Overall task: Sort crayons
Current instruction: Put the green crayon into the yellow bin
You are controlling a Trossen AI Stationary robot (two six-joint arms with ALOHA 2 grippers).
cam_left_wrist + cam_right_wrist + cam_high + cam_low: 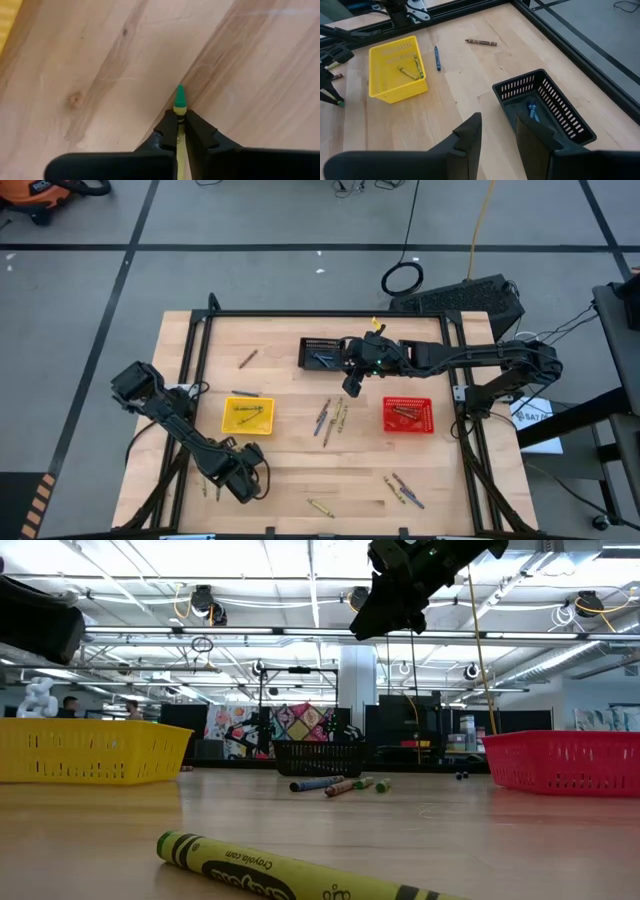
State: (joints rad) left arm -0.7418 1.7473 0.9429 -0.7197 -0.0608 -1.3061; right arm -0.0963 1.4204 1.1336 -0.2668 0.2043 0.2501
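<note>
**Left gripper pinching a green-tipped crayon at the near edge; right gripper spread over the black basket**

We see the left gripper (178,131) low at the near-left part of the table (300,480), its fingers (165,135) pressed onto a yellow-wrapped crayon with a green tip (179,97); the tip sticks out past the fingertips, over bare wood. In the high view that gripper (245,477) sits just in front of the yellow basket (247,415).

Near edge also: one yellow-green crayon (320,508) lying alone, the same one filling the low view's foreground (290,875), and a small cluster of crayons (403,489) toward the near right.

Mid table: we count two or three yellowish crayons inside the yellow basket (410,71), a loose bunch of mixed crayons (331,418) between the yellow and red baskets, and brownish crayons in the red basket (408,414). A blue crayon (437,57) lies just behind the yellow basket.

Farther back: the right gripper (497,131) hangs off the table, fingers spread and holding nothing, beside the black basket (555,107), which contains blue crayons (532,110). A brown crayon (480,42) lies alone at far left.
</note>
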